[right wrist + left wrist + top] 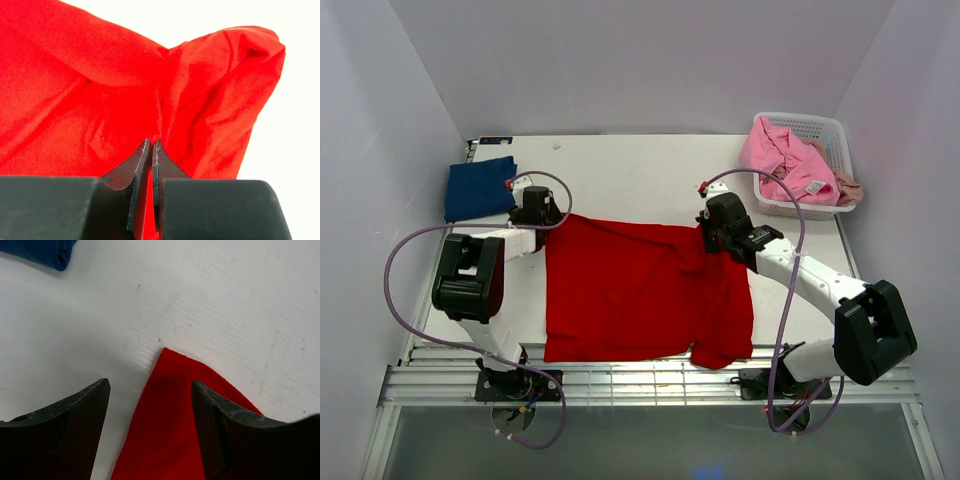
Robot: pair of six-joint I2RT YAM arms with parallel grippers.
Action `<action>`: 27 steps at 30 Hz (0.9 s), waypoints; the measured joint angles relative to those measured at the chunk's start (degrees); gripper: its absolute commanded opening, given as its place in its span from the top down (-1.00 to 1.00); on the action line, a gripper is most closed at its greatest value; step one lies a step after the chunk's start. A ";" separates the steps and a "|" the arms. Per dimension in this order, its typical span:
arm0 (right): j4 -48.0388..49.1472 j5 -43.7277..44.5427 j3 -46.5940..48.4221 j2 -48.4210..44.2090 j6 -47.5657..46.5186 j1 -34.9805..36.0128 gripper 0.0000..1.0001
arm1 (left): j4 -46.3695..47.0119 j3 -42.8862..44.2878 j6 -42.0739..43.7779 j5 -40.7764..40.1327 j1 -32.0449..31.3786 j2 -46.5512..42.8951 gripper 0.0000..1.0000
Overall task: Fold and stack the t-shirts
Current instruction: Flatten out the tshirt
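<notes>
1. Four t-shirts show in the top view: one red, one navy blue, one pink, one beige.
2. The red t-shirt (pixel 640 290) lies spread across the middle of the white bench (pixel 620 165), with its near right part rumpled.
3. The navy blue t-shirt (pixel 480 188) sits folded at the far left of the bench, apart from the red one.
4. One white lattice basket (pixel 832 127) stands at the far right corner. The pink t-shirt (pixel 785 160) is heaped inside it, and the beige t-shirt (pixel 850 190) pokes out at its right rim.
5. There are two arms, each with one claw.
6. The left claw (pixel 150 385) stands wide open over the red shirt's far left corner. The pointed corner lies between its two fingers (pixel 85 410), and nothing is gripped.
7. The right claw (pixel 151 142) is closed tight at the shirt's far right corner, pinching a fold of red cloth at a seam between its tips; the fabric bunches up around the pinch.
</notes>
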 measured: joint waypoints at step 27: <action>-2.45 0.17 0.00 -4.52 -0.22 -5.84 0.85 | 0.15 10.29 0.61 -0.44 0.04 11.08 -0.43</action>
